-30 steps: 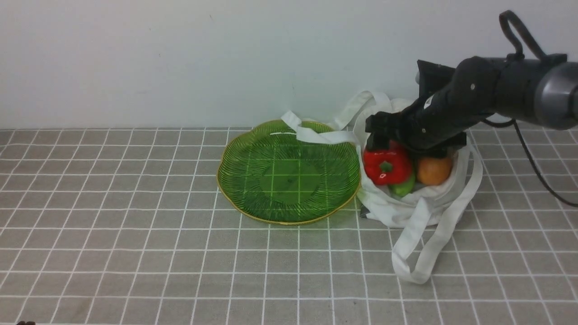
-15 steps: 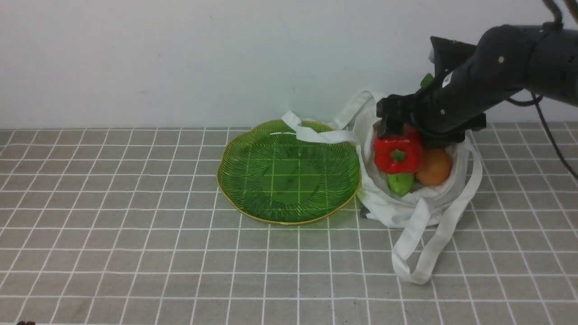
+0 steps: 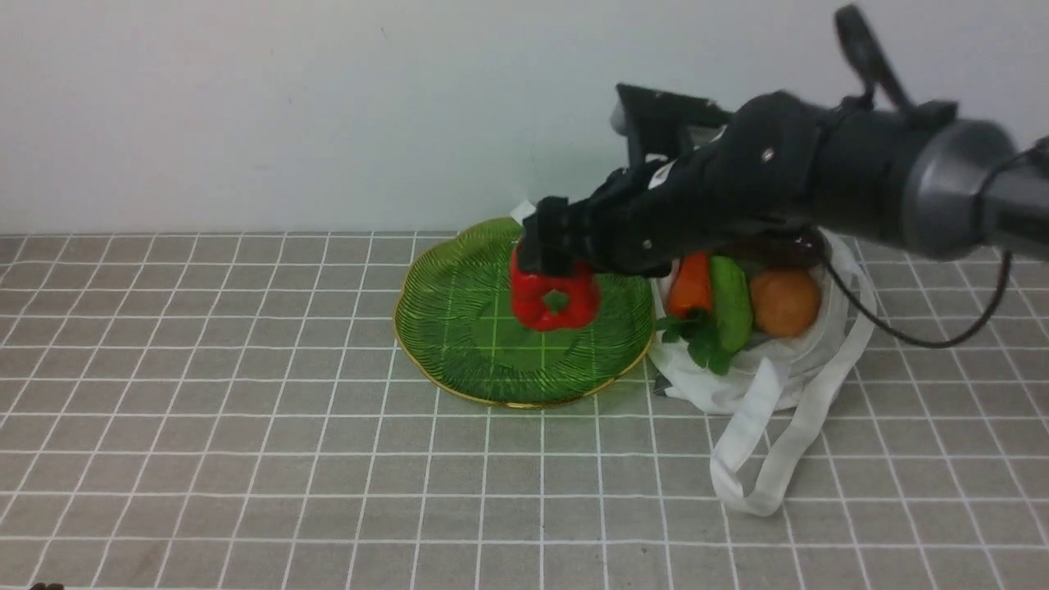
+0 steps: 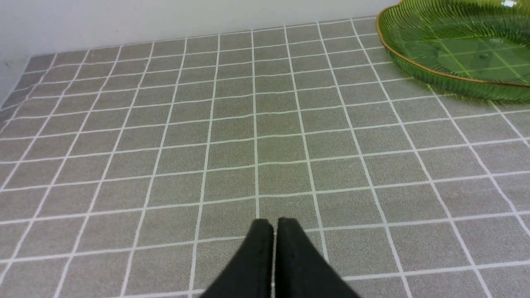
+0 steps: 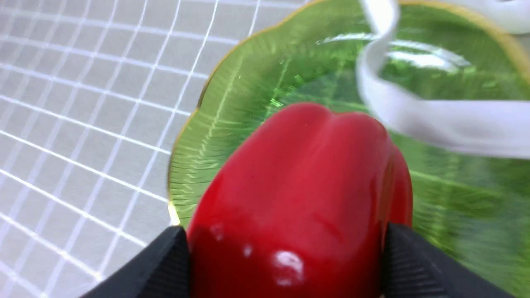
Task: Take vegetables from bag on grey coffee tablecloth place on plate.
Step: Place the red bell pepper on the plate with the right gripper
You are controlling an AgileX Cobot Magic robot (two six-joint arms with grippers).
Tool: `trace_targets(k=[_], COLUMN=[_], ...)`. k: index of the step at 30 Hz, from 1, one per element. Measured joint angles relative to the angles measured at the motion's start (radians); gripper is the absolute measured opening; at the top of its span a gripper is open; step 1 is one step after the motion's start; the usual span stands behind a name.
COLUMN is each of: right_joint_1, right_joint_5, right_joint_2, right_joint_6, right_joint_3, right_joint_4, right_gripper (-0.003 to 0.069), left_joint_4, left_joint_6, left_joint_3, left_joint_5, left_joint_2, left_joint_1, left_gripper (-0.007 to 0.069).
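Between end effector (image 5: pixel 285 252) fingertips, red pepper (image 5: pixel 290 198).

1. The hand (image 5: pixel 285 260) grips the red bell pepper (image 5: pixel 298 186) between two dark fingertips (image 5: pixel 418 256).
2. Behind the pepper lies the green plate (image 5: pixel 232 103), gold-rimmed and wavy-edged.
3. A white strap (image 5: pixel 414 107) crosses the plate.
4. White-lined grey tablecloth (image 5: pixel 83 136) spreads beside the plate.
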Motion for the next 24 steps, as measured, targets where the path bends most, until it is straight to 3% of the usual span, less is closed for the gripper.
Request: trace_targets(k=[4,11,17,24], right_joint_1=[0.014,0.014,0.003,-0.054], right_joint_5=[-0.118,-0.158,-0.112,0.004], right_joint_2=[0.077,0.09,0.027,-0.185], right_joint_6=[-0.008,-0.062,-0.1,-0.106], right_joint_3=[0.002,0.005,0.007,0.007], right_joint_4=[0.0,-0.005,-0.019,-0.139], right_gripper=[0.054,0.0551,0.0673,0.0671], left_joint_4=[0.0,0.0,0.0,0.0], left_joint_6=[0.0,0.0,0.0,0.0], left_joint_3=[0.0,0.0,0.0,0.0], left_joint_5=[0.0,0.0,0.0,0.0], left_joint_2=[0.0,0.0,0.0,0.0], left_joint_1=[0.0,0.0,0.0,0.0], left_gripper=[-0.0005,-0.0005,-0.0005,-0.0005])
